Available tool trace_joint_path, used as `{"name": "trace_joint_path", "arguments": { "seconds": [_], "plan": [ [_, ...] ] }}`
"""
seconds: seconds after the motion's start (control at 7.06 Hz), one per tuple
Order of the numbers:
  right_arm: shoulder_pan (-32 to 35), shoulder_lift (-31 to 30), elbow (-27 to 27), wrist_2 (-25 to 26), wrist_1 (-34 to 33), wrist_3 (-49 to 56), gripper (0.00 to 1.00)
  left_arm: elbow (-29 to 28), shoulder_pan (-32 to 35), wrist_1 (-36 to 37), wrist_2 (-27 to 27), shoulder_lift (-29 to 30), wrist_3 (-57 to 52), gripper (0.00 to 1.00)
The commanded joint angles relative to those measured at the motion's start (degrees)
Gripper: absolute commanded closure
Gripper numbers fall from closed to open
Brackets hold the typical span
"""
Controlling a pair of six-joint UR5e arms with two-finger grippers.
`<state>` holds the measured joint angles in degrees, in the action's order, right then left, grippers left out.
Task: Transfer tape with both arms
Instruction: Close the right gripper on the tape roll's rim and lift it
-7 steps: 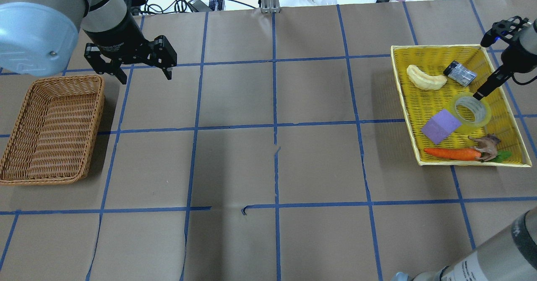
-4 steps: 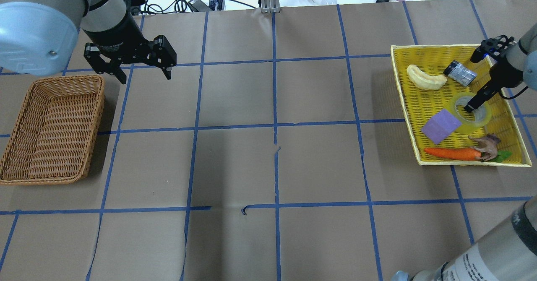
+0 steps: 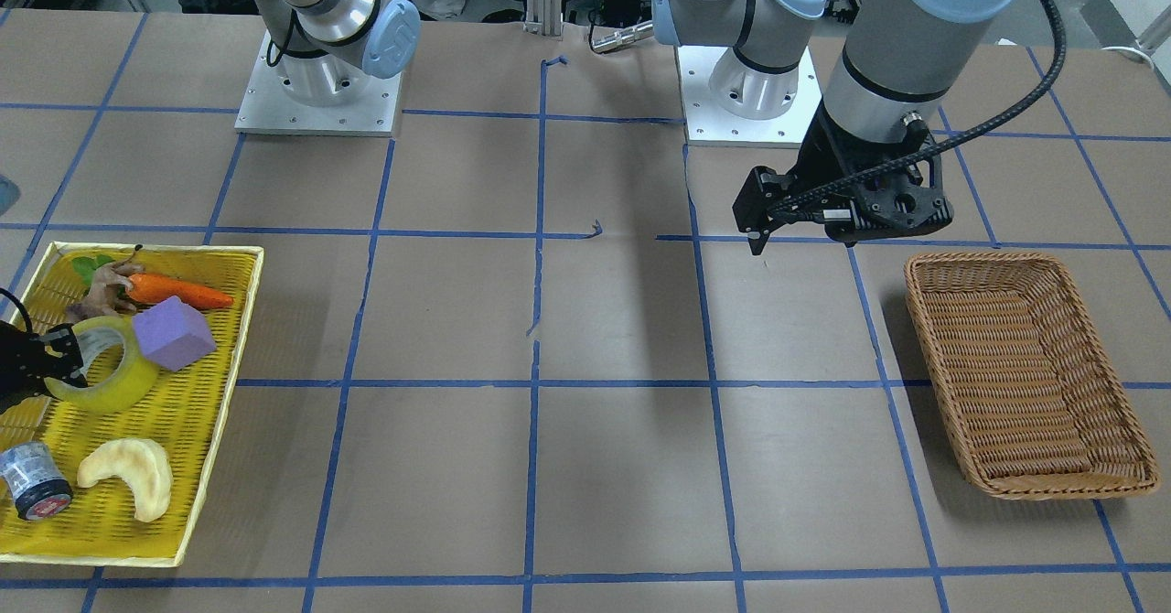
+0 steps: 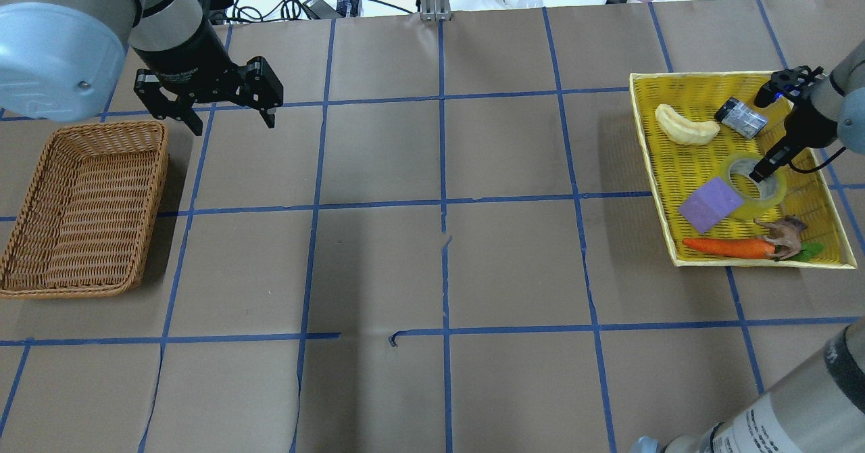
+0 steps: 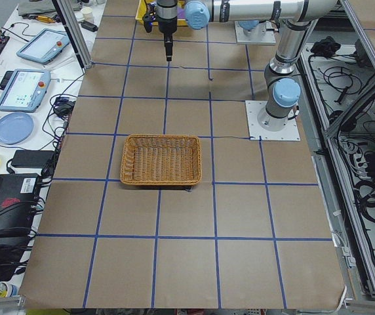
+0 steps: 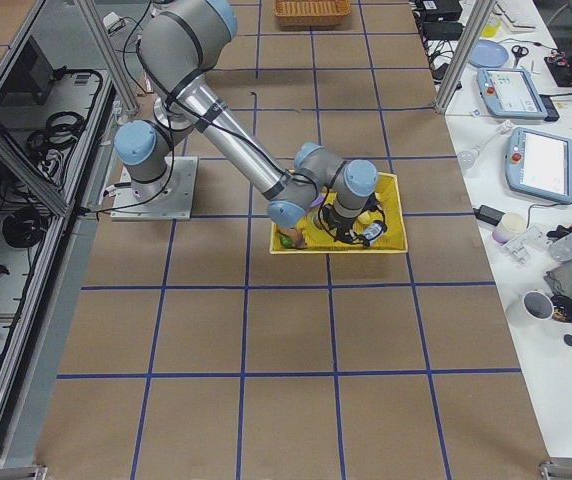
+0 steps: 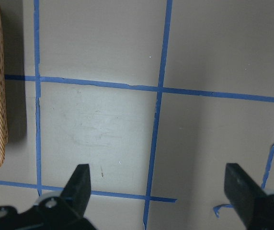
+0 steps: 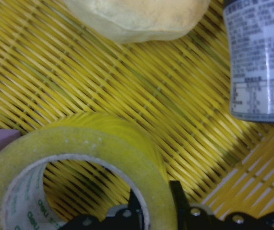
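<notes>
Landmark: yellow tray [image 4: 676, 169] — every place below is given relative to it.
Tape position: the tape [image 3: 126, 384] lies flat on the tray floor, near the tray's middle, with its core opening upward.
Right gripper position: the right gripper [image 8: 156, 205] is inside the tray, lowered onto the tape.
Tape relative to jaws: one finger stands inside the core and the other outside the ring; the roll's wall sits between them.
Right jaws: narrow — drawn in against both faces of that wall.
Left gripper position: the left gripper [image 4: 235, 124] hovers above the table, well apart from the tray, toward the table's opposite end.
Left jaws: spread wide, nothing between them.
Wicker basket [image 4: 88, 209]: at the table end opposite the tray.
Tray contents, one end: purple block [image 4: 709, 204] just beside the tape; carrot [image 4: 726, 247]; toy animal [image 4: 784, 235].
Tray contents, other end: pale crescent piece [image 4: 686, 127]; small cylinder [image 4: 740, 116].
</notes>
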<state>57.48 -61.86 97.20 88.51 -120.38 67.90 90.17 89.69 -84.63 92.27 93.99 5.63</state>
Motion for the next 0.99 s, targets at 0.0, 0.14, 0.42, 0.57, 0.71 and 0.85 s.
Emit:
{"name": "trace_joint_path", "arguments": {
  "seconds": [0.0, 0.14, 0.42, 0.57, 0.71, 0.85],
  "plan": [
    [0.0, -0.9, -2.6, 0.0, 0.6, -1.6, 1.0, 0.0, 0.0, 0.1, 0.0, 0.0, 0.0, 0.0],
    [0.1, -1.6, -5.2, -0.1, 1.2, -1.8, 1.0, 0.0, 0.0, 0.1, -0.1, 0.0, 0.0, 0.0],
    [3.8, -2.3, -10.9, -0.2, 4.9, -6.4, 1.0, 0.0, 0.0, 0.1, 0.0, 0.1, 0.0, 0.0],
    [8.0, -2.3, -13.7, -0.1, 5.4, -10.4, 1.0, 0.0, 0.0, 0.1, 0.0, 0.1, 0.0, 0.0],
    [12.3, -2.3, -15.8, -0.1, 7.4, -18.1, 1.0, 0.0, 0.0, 0.1, -0.1, 0.1, 0.0, 0.0],
    [17.2, -2.0, -16.0, -0.3, 7.7, -26.9, 1.0, 0.0, 0.0, 0.1, -0.1, 0.1, 0.0, 0.0]
  ]
}}
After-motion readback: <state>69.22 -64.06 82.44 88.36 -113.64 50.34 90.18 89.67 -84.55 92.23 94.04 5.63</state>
